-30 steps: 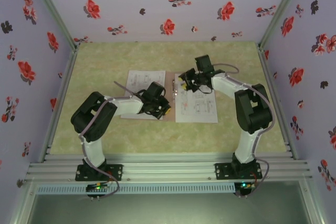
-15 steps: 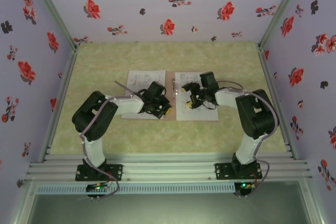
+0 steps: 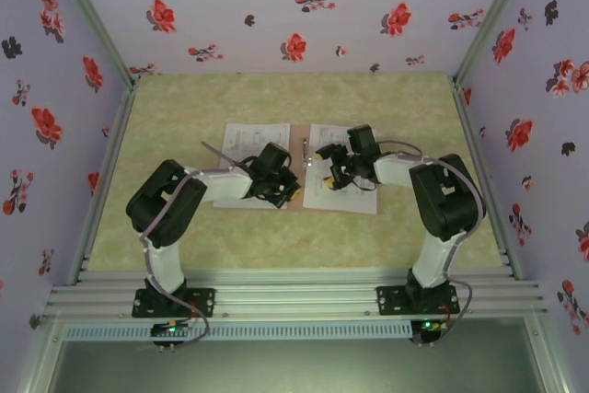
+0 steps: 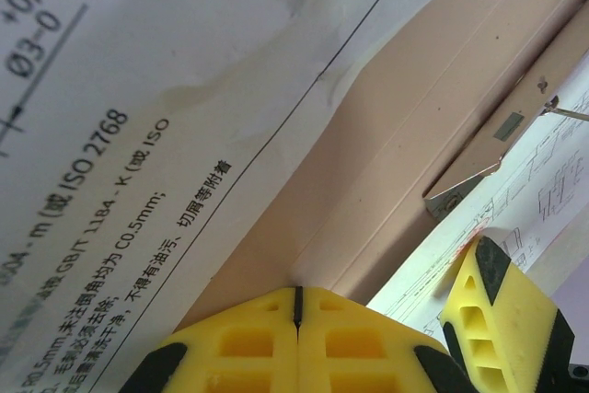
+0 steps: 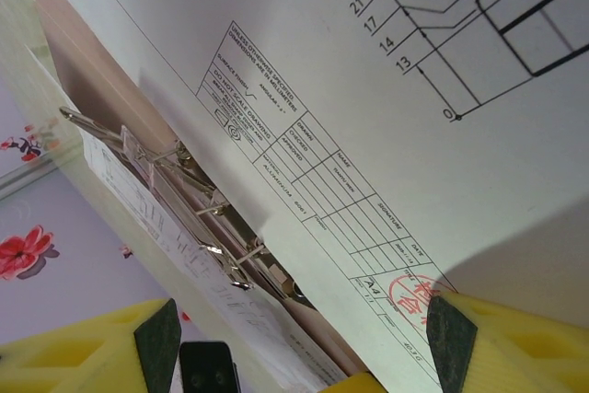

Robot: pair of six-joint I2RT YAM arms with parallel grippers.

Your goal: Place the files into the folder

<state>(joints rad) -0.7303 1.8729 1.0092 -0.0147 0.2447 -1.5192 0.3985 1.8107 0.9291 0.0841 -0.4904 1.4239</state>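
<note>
The pinkish-brown folder (image 3: 295,140) lies open on the table. One white printed sheet (image 3: 247,146) covers its left half and another sheet (image 3: 354,198) its right half. My left gripper (image 3: 282,190) is shut and empty, its yellow fingertips (image 4: 297,306) resting on the folder (image 4: 405,117) beside the left sheet (image 4: 138,117). My right gripper (image 3: 329,172) stands open over the right sheet (image 5: 386,89), whose edge lies next to the metal clip (image 5: 184,181) by the spine. The clip's plate (image 4: 479,158) shows in the left wrist view too, as does a right gripper finger (image 4: 502,319).
The green table (image 3: 184,108) has free room round the folder on all sides. Flowered walls (image 3: 294,6) enclose it at the back and sides. The two arms meet closely over the folder's middle.
My right gripper has pulled back from the clip at the folder's far end to the middle of the right sheet, and that sheet has slid slightly left toward the spine. The left arm is unmoved.
</note>
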